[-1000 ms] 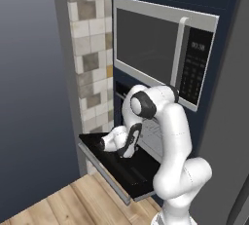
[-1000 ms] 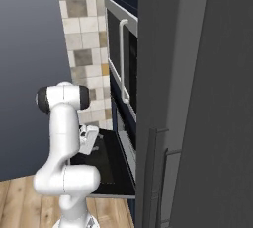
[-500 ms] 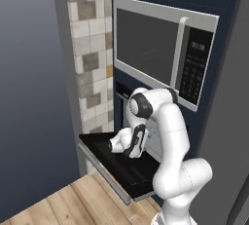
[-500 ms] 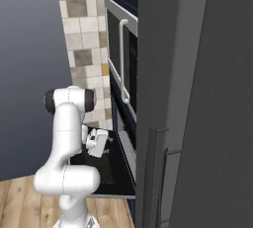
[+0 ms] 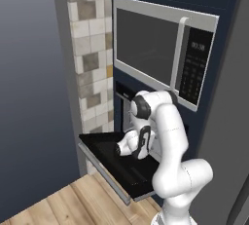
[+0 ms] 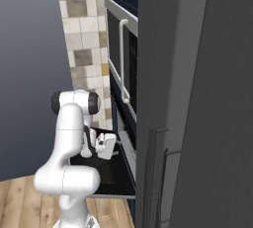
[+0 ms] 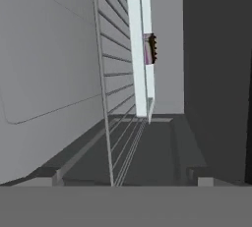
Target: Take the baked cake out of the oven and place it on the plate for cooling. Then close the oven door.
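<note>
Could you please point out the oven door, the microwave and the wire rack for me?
oven door [image 5: 104, 153]: left base view, on its dropped-open black inner face.
microwave [image 5: 146, 48]: left base view, on its grey door glass.
wire rack [image 7: 110, 81]: hand view, on its bars.

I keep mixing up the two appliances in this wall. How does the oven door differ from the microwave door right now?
The oven door is dropped open and lies flat, while the microwave door above it stands upright and shut. The oven door is black; the microwave door is grey in a silver frame. The microwave door has a vertical handle; the oven door's handle is not plain to see here. Both are wide panels built into the same dark blue cabinet wall.
</note>
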